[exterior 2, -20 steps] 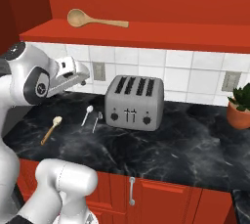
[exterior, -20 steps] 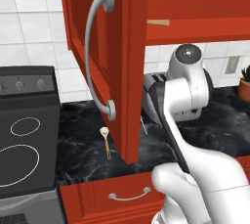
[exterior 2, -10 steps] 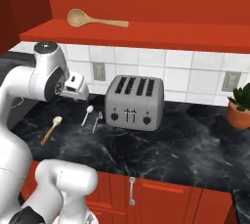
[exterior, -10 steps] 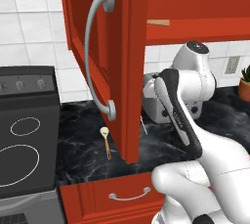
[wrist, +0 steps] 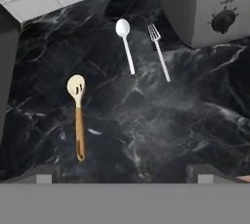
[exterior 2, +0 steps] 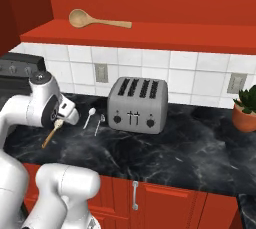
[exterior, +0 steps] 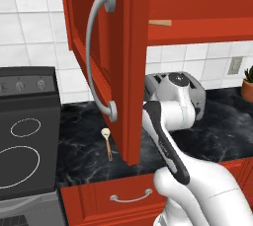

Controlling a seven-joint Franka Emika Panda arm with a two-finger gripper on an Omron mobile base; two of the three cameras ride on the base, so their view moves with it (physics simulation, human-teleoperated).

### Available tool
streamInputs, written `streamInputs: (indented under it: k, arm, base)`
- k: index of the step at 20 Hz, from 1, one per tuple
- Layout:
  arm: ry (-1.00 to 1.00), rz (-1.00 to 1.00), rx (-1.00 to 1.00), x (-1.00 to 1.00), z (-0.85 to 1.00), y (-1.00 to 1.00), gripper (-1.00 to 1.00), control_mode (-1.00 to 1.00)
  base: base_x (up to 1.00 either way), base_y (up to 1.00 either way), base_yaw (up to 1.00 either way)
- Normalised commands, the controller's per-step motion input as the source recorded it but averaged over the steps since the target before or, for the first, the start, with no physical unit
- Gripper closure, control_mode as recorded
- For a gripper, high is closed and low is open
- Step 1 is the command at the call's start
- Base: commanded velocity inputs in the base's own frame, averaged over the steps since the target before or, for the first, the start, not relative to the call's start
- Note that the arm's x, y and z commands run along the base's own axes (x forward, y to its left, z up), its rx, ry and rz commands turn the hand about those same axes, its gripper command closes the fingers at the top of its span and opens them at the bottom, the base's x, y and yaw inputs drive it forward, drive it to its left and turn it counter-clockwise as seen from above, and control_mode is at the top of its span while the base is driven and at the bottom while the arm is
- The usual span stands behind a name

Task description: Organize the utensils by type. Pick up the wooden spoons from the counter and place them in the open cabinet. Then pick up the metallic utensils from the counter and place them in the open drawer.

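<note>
One wooden spoon [wrist: 77, 115] lies on the black marble counter [wrist: 161, 130], its pale bowl away from me. To its right lie a metal spoon [wrist: 125, 44] and a metal fork [wrist: 159, 52], side by side to the left of the toaster. My gripper [wrist: 124, 173] hangs open above the counter, pointing down at them, nothing between its fingers. The other wooden spoon [exterior 2: 97, 20] rests on the shelf of the open cabinet [exterior 2: 150, 35]. The counter's wooden spoon [exterior 2: 51, 133] is partly behind my hand in the right base view. A drawer front [exterior: 123, 198] sits below the counter edge.
The silver toaster [exterior 2: 137, 104] stands just right of the metal utensils. The cabinet's open door [exterior: 79, 32] with its curved grey handle [exterior: 94, 52] hangs over the counter's left part. A black stove [exterior: 24, 136] is at the left, a potted plant [exterior 2: 245, 110] far right.
My hand has swung down from backsplash height toward the counter and now points at the utensils. The utensils have not moved. The gripper stays open.
</note>
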Motion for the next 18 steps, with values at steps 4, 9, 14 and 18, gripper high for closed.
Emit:
streamInputs:
  k: [4,9,14,18]
  arm:
    - [0.04,-0.17,0.06,0.34,-0.57,0.45,-1.0,-1.0]
    - [0.05,0.0,0.06,0.44,-0.53,0.4,-1.0,-1.0]
    - [0.02,0.0,0.04,0.26,-0.51,0.55,-1.0,-1.0]
    - [0.0,0.0,0.0,0.17,-0.32,0.43,-1.0,-1.0]
  base:
    - [0.0,0.0,0.0]
    - [0.0,0.0,0.0]
    - [0.0,0.0,0.0]
    - [0.0,0.0,0.0]
